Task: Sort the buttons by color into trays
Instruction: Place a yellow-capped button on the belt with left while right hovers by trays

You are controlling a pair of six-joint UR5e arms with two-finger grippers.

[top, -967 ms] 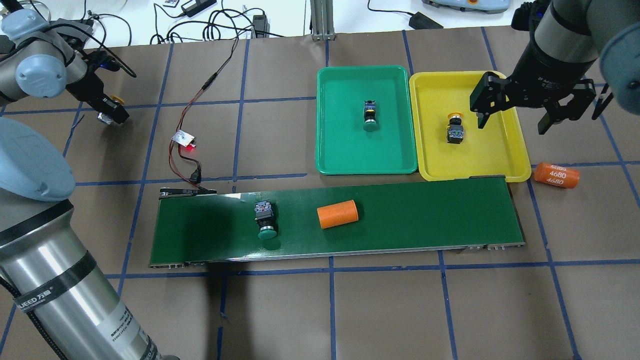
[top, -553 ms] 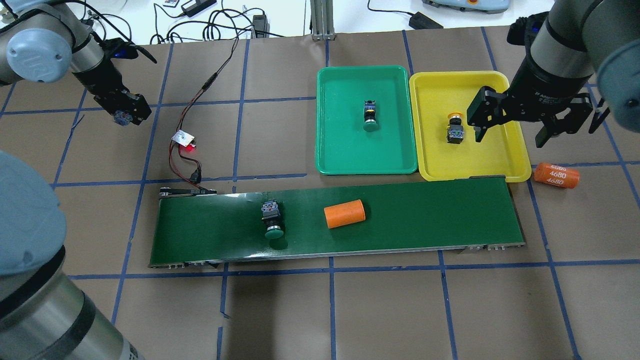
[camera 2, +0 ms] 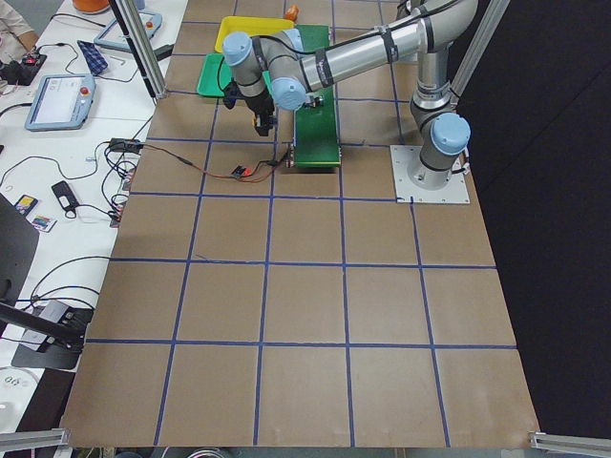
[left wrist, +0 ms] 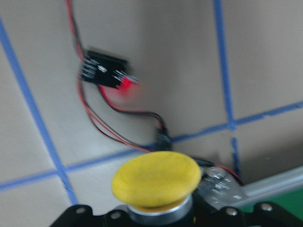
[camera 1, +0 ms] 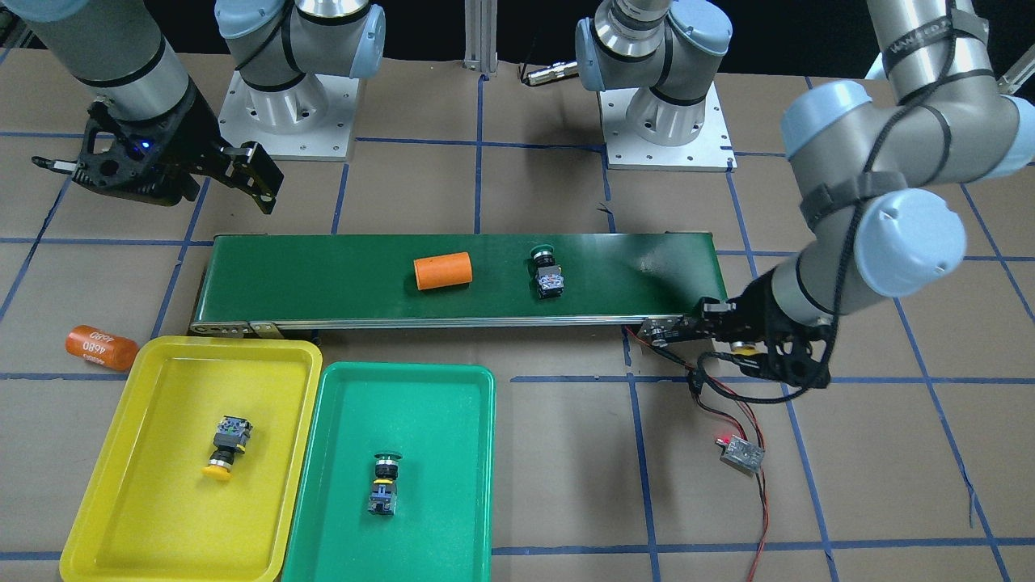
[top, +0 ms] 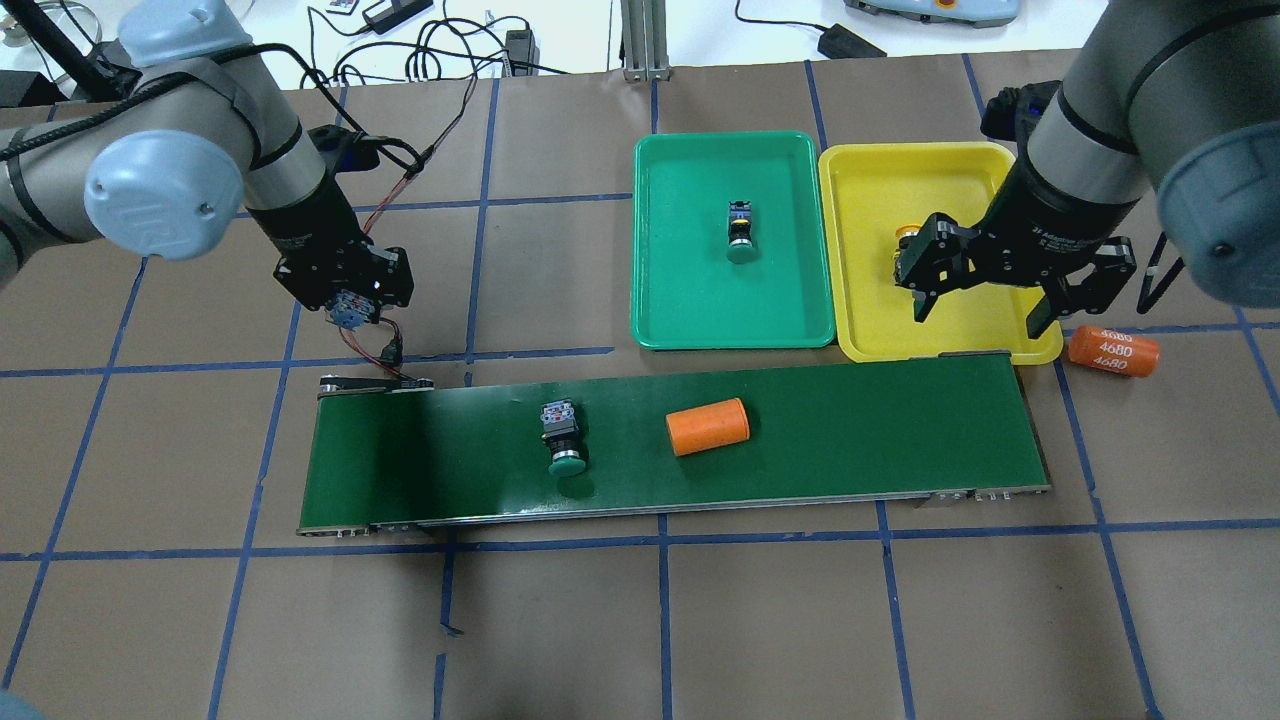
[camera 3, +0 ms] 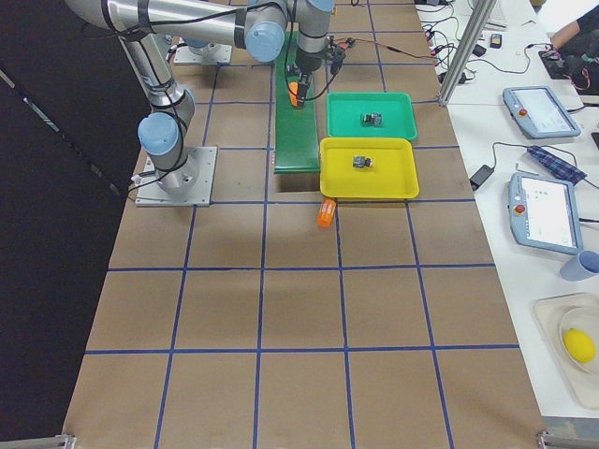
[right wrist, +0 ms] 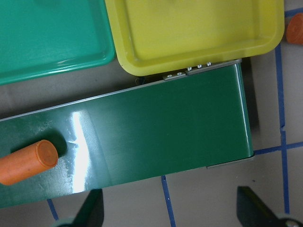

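My left gripper [top: 350,305] is shut on a yellow-capped button [left wrist: 156,178] and hangs above the paper just off the left end of the conveyor belt [top: 850,430]. A green-capped button [top: 563,440] lies on the belt. Another green button [top: 740,232] lies in the green tray [top: 680,290]. A yellow button [camera 1: 226,447] lies in the yellow tray [top: 870,300]. My right gripper [top: 980,305] is open and empty over the belt's right part, partly hiding that button from overhead.
An orange cylinder [top: 708,427] lies on the belt right of the green button. Another one marked 4680 [top: 1113,350] lies on the paper right of the yellow tray. A small board [camera 1: 742,454] with a red light and its wires lies below my left gripper.
My left arm has swung right and nearer to the belt's left end, carrying the yellow button. My right gripper has moved farther over the belt. Green button and cylinder have drifted right on the belt.
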